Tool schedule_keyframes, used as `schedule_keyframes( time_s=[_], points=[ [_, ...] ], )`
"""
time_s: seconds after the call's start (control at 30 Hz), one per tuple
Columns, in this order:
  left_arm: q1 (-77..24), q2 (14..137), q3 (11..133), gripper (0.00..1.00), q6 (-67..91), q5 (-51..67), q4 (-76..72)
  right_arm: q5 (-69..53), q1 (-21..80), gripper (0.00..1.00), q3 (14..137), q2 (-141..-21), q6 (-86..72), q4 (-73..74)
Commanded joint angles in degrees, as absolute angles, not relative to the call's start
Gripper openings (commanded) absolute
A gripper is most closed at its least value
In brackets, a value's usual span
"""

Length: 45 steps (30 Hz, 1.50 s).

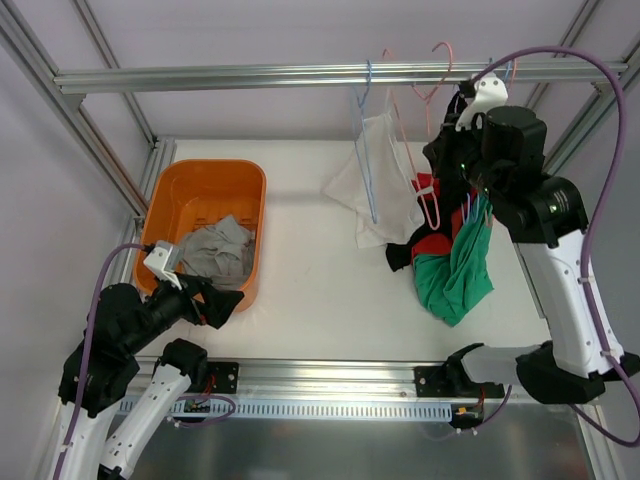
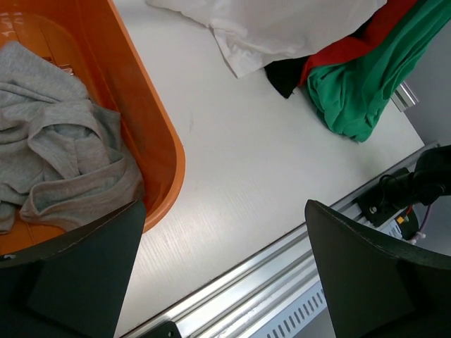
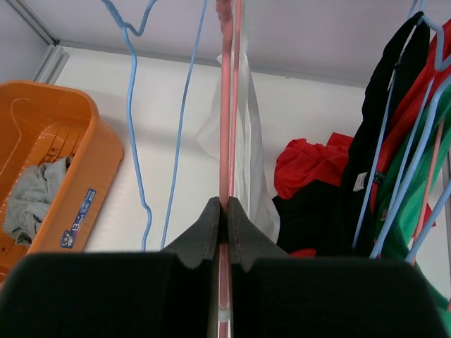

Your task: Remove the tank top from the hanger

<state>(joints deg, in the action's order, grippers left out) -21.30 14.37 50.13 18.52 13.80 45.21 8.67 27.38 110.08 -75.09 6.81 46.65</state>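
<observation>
Tank top (image 1: 388, 205) half-hidden — right end effector (image 3: 224, 205) clamps pink hanger (image 3: 229, 105), left end effector (image 2: 222, 211) gapes.

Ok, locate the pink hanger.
Right wrist view, dead centre: the pink hanger is clamped in the jaws of the right gripper, white top just behind.

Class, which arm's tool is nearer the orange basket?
Left. The left tool hovers beside the basket's near right corner; the right tool is far across the table, shut on a pink hanger.
</observation>
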Motion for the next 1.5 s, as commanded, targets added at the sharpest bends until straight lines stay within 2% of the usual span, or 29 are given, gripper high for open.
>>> schedule_keyframes(
  time_s=[0.0,0.23,0.33,0.47,0.63,0.7,0.73,0.8,0.83,0.87,0.9,0.97,1.0,1.13,1.17,1.23,1.33,1.47],
  points=[
    [-21.2,15.7,52.4,0.99,17.1,18.5,42.5,6.3,27.1,0.00,103.3,-66.9,4.9,44.7],
    [-21.2,24.8,60.3,0.99,19.7,26.7,36.2,-4.3,27.2,0.00,85.7,-46.4,0.6,50.7],
    [-21.2,28.7,60.7,0.99,23.1,29.4,31.7,-8.3,27.2,0.00,83.2,-38.3,1.1,57.6],
    [-21.4,31.0,63.1,0.99,25.8,29.7,27.4,-9.7,27.2,0.00,85.9,-31.3,2.6,70.6],
    [-25.6,36.3,68.5,0.99,26.2,28.1,25.6,-10.5,27.1,0.00,92.6,-29.3,6.0,88.9],
    [-30.6,39.5,69.9,0.99,24.9,21.6,25.6,-13.5,27.9,0.00,91.7,-27.5,5.6,90.1],
    [-38.2,40.8,71.1,0.99,24.0,18.2,25.5,-14.8,27.9,0.00,91.1,-27.1,5.6,90.2],
    [-47.9,45.8,73.2,0.99,20.7,4.9,25.5,-18.7,27.7,0.00,88.8,-26.0,5.6,89.9],
    [-59.0,47.8,74.0,0.99,19.3,-0.6,25.5,-19.9,27.4,0.00,88.1,-25.8,5.9,89.6],
    [-64.5,52.2,74.9,0.99,16.1,-12.7,25.1,-22.0,26.6,0.00,87.6,-25.8,6.9,88.7],
    [-69.2,54.8,76.9,0.99,14.4,-17.9,24.6,-23.3,26.3,0.00,87.7,-26.0,7.5,88.3],
    [-76.8,59.4,79.3,0.99,12.3,-24.8,23.8,-25.0,26.1,0.00,89.1,-26.7,7.6,87.7],
    [-77.5,62.8,80.6,0.99,12.3,-26.4,23.3,-25.4,26.2,0.00,90.3,-27.2,7.6,87.7],
    [-78.5,66.0,79.7,0.89,12.0,-29.5,16.5,-27.4,26.2,0.00,95.2,-30.3,7.9,87.6],
    [-78.5,66.4,79.6,0.81,12.0,-30.3,15.0,-27.7,26.1,0.00,95.4,-30.7,7.9,87.5],
    [-78.5,67.6,79.5,0.74,11.4,-30.8,13.8,-29.3,26.2,0.00,95.7,-31.1,8.2,87.1],
    [-78.5,69.1,79.5,0.55,10.4,-29.9,11.3,-30.0,26.1,0.00,96.2,-31.6,8.3,86.5],
    [-78.5,70.4,79.7,0.52,9.8,-28.9,10.2,-29.8,26.2,0.00,96.5,-31.4,8.4,86.1]
  ],
)
